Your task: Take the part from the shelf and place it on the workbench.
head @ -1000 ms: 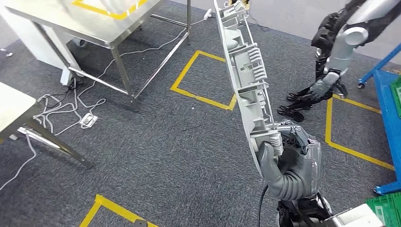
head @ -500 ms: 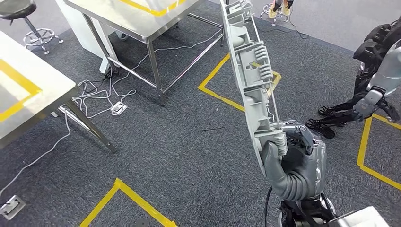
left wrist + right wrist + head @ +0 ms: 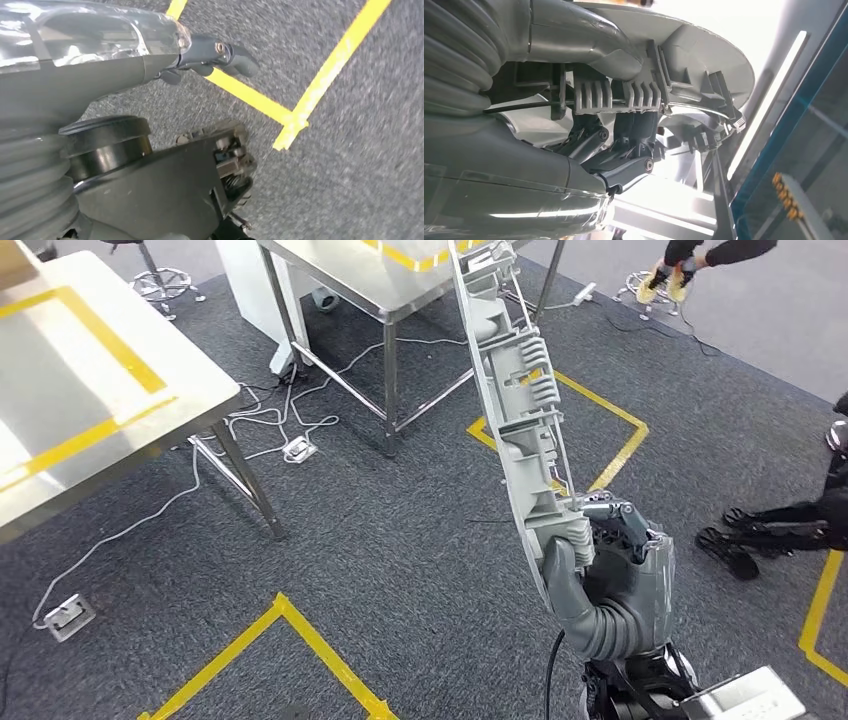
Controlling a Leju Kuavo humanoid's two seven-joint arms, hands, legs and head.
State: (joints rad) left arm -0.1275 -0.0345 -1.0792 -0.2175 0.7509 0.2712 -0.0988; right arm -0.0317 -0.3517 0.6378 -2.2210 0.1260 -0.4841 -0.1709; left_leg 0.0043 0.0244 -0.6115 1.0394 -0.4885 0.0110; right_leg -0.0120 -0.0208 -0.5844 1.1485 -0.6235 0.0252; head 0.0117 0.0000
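Right robot hand (image 3: 600,565) grips the part (image 3: 520,410) at its lower end, thumb and fingers wrapped round the ribbed edge. Part is a long grey moulded panel, held near upright, tilted slightly, over the carpet floor (image 3: 380,570). Left robot hand (image 3: 210,52) hangs above yellow floor tape (image 3: 300,95), holding nothing, fingers loosely extended. Steel worktop (image 3: 70,390) sits ahead-left, well apart from the part.
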